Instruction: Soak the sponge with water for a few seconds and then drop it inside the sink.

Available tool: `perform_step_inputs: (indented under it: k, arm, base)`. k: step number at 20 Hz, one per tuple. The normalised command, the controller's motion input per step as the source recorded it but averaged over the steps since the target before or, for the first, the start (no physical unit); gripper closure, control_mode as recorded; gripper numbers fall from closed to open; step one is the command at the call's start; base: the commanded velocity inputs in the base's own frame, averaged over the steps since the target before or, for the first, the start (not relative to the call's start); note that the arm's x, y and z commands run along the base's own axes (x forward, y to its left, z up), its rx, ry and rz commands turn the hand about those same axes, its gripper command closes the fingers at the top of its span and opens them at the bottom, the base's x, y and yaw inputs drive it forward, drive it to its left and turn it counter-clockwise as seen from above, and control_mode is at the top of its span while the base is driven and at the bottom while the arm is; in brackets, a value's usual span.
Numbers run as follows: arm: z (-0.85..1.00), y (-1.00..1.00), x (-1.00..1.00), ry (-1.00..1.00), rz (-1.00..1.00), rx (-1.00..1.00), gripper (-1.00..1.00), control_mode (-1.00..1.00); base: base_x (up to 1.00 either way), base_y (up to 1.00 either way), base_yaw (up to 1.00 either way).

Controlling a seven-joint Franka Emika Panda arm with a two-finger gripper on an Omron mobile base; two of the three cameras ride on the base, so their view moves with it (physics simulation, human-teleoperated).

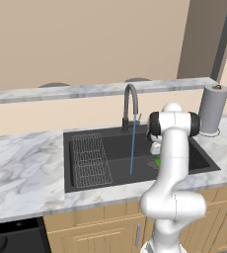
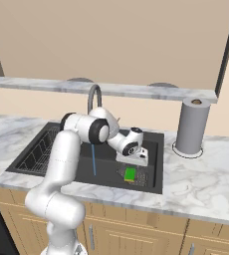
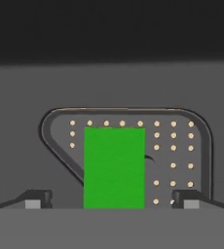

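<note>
The bright green sponge lies flat on the perforated drain plate at the right end of the dark sink. It also shows as a green sponge below the white hand, and just peeks out as the sponge beside the arm. My gripper hangs right above it, open, one fingertip on each side and clear of the block. A thin blue water stream falls from the grey gooseneck faucet to the basin floor, left of the sponge; the water is apart from it.
A wire grid rack covers the left part of the basin. A grey paper towel roll stands on the marble counter right of the sink. A raised marble ledge runs behind the faucet.
</note>
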Motion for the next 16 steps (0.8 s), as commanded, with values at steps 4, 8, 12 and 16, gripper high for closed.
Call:
perform_step_inputs:
  k: [4, 8, 12, 16]
  arm:
    - [0.53, 0.01, -0.33, -0.05, 0.0, 0.0, -1.0, -1.0]
    - [0.47, 0.06, -0.35, -0.04, 0.0, 0.0, -1.0, -1.0]
    - [0.44, 0.13, -0.28, -0.01, 0.0, 0.0, -1.0, -1.0]
    - [0.44, 0.14, -0.24, -0.01, 0.0, 0.0, -1.0, -1.0]
  base:
    - [0.0, 0.0, 0.0]
    - [0.0, 0.0, 0.0]
    - [0.0, 0.0, 0.0]
    - [0.0, 0.0, 0.0]
